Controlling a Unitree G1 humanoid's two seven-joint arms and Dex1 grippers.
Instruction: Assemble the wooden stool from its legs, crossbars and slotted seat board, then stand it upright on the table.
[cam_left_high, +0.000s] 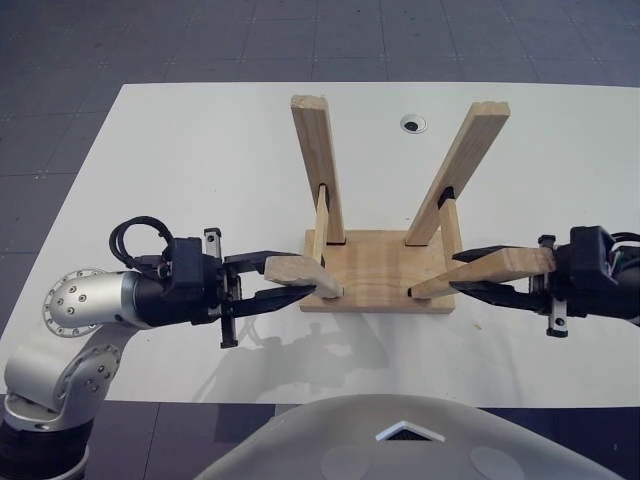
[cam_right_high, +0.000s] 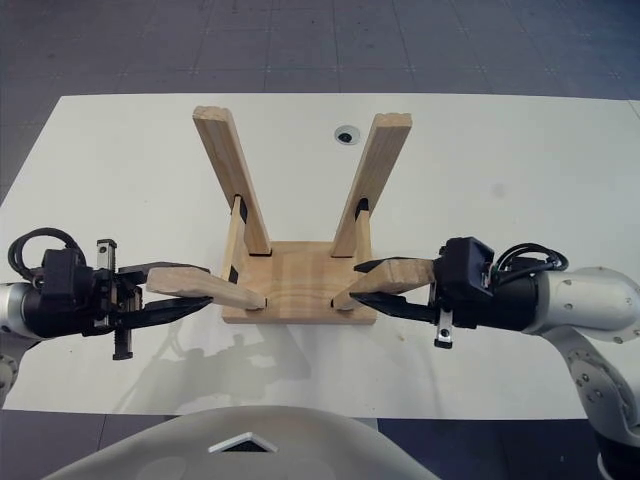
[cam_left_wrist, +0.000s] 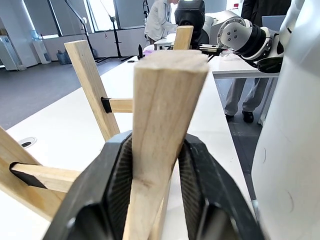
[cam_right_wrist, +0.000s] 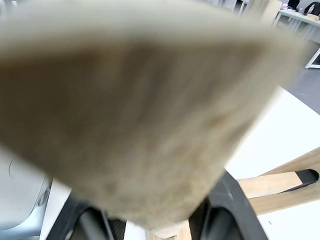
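Note:
The wooden stool lies upside down mid-table, its seat board (cam_left_high: 378, 272) flat on the surface and its legs sticking up. Two far legs (cam_left_high: 317, 165) (cam_left_high: 462, 160) lean away from me. A crossbar (cam_left_high: 321, 225) joins the left pair of legs, and another crossbar (cam_left_high: 452, 222) joins the right pair. My left gripper (cam_left_high: 274, 279) is shut on the near left leg (cam_left_high: 302, 272), whose grain runs between the ribbed pads (cam_left_wrist: 120, 185). On the other side, my right gripper (cam_left_high: 478, 272) is shut on the near right leg (cam_left_high: 495, 268), seen up close as a pale block (cam_right_wrist: 130, 110).
The white table (cam_left_high: 180, 180) has open surface to both sides and behind the stool. A round cable hole (cam_left_high: 412, 123) sits near the far edge. The near table edge runs just below both arms.

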